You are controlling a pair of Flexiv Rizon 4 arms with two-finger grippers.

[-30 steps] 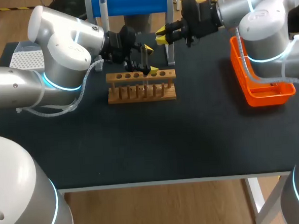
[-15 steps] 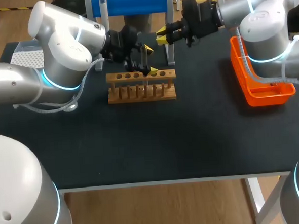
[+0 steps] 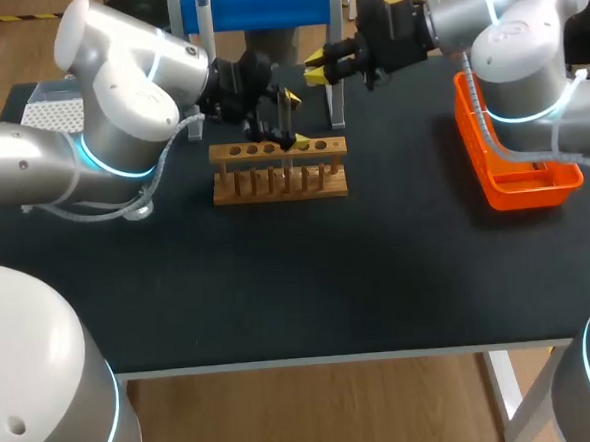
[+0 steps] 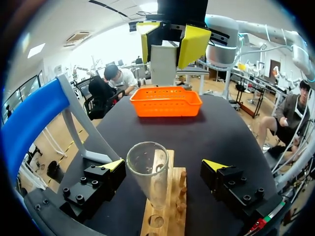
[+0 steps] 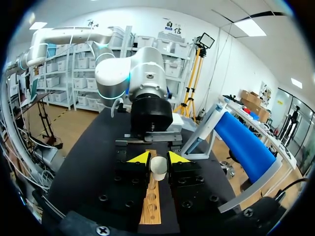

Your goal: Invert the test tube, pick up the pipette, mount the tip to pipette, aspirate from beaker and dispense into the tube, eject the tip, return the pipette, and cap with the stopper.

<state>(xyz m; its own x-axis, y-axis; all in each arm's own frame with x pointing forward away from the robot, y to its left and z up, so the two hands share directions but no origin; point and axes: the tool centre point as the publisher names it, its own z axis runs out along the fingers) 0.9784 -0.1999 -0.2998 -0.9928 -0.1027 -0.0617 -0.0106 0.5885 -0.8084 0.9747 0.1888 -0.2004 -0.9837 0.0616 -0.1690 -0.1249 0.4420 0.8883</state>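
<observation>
Left gripper (image 4: 164, 165) spread wide around the test tube (image 4: 147, 172); tube upright, mouth up, in the wooden rack (image 4: 170, 216); orange basket (image 4: 166, 101) ahead.

**Q:** What colours lead on the table (image 3: 279, 282)?

**A:** The table is matt black. The rack (image 3: 279, 172) is pale-brown wood. The basket (image 3: 522, 189) is bright orange, with small holes patterned along its rim. The tip box (image 3: 53, 114) is white with a fine dotted grid.

**Q:** And the robot?

**A:** The left arm (image 3: 117, 102) and the right arm (image 3: 514, 27) are glossy white-grey, ringed in glowing cyan. The left gripper (image 3: 297, 119) and the right gripper (image 5: 158, 158) are black with bright yellow tips.

**Q:** The smaller pieces?

**A:** The test tube (image 4: 150, 172) is clear and colourless, and the stopper (image 5: 158, 167) is off-white. A blue cylinder (image 3: 262, 5) spans a white stand (image 3: 336, 108).
</observation>
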